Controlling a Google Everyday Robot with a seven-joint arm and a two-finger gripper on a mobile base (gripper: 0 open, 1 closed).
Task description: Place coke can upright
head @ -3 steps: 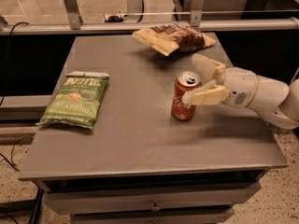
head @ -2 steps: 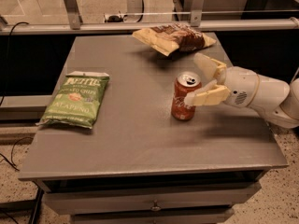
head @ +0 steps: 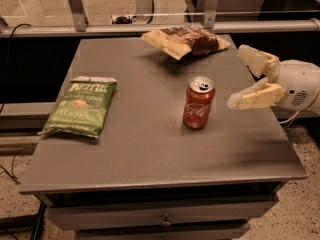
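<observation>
The coke can (head: 198, 103) stands upright on the grey table (head: 150, 149), right of the table's middle, red with white script and a silver top with its pull tab showing. My gripper (head: 244, 79) is to the right of the can, apart from it, above the table's right side. Its two cream fingers (head: 250, 98) are spread open and hold nothing.
A green jalapeño chip bag (head: 80, 106) lies flat at the table's left. A brown and tan chip bag (head: 186, 40) lies at the back edge. A metal rail (head: 150, 28) runs behind the table. A drawer front (head: 160, 216) sits below the tabletop.
My gripper has pulled back from the coke can to the right. The can stays standing upright on the table.
</observation>
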